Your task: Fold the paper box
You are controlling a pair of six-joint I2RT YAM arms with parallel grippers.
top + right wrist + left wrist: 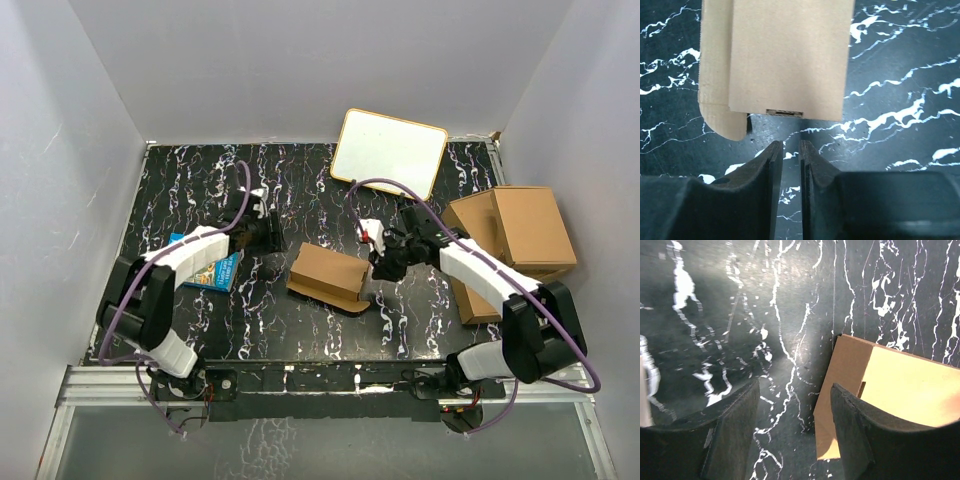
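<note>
Setting: black white-veined tabletop (300, 190) inside pale walls; both arms reach in from the near edge.
Landmark: paper box (328, 275), lying about mid-tabletop.
Box state: one broad panel is laid over raised walls, and the whole thing sits squared up.
Box detail: the right wrist view shows the box (785, 55) with a round-cornered flap sticking out from under the top panel and a small slot at its near edge.
Progress: judged as partly done; the main fold is made. Walls are standing, but the flaps and tabs look untucked.
Left to do: judged as tucking the tabs and closing the box.
Left claw (268, 232): just left of the box, not touching it. Its own view shows the claw (795, 390) released, jaws wide and holding nothing, with a box corner (910, 390) beside the right-hand finger.
Right claw (385, 265): just right of the box. Its own view shows the claw (790, 146) clenched to a thin slit and holding nothing, with the box edge ahead of the tips and a strip of tabletop between.
Other items: white board (390, 152) beyond the box, blue picture book (205, 270) left of it, stacked cardboard boxes (510, 235) right of it.
</note>
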